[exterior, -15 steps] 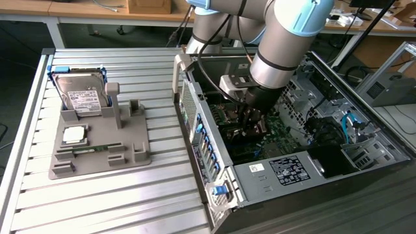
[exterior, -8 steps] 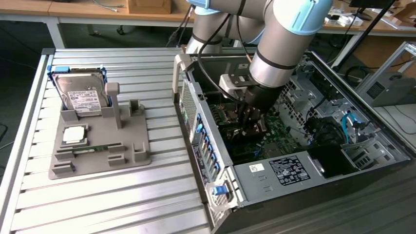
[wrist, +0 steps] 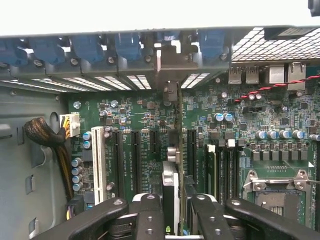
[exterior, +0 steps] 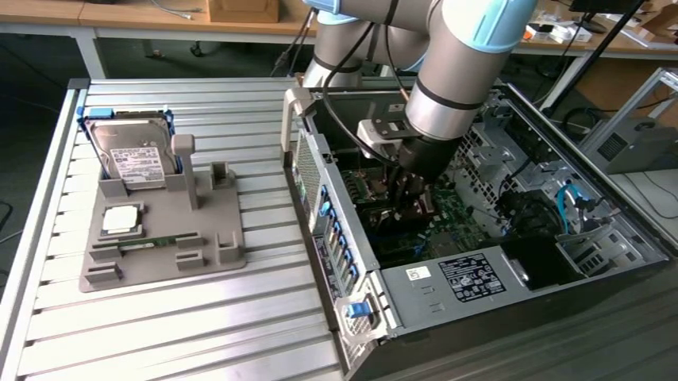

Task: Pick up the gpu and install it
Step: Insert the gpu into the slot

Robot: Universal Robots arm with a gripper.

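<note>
From my station I see the arm reaching down into the open computer case, with the gripper deep inside it, just above the motherboard. In the wrist view the gripper is closed on the gpu. The two black fingers press on the card from both sides, and the card is between them, seen edge-on.

The gpu stands upright over the motherboard, in line with the long black slots, with one slot on each side of it. Its far end reaches toward the rear wall of the case, where the row of blue latches sits. I cannot tell whether the card's edge is already down in a slot.

Outside the case, on the exterior view's left, the grey holder lies on the table. It carries the hard drive standing up and the memory stick set on its long edge, both well apart from the gripper.
</note>
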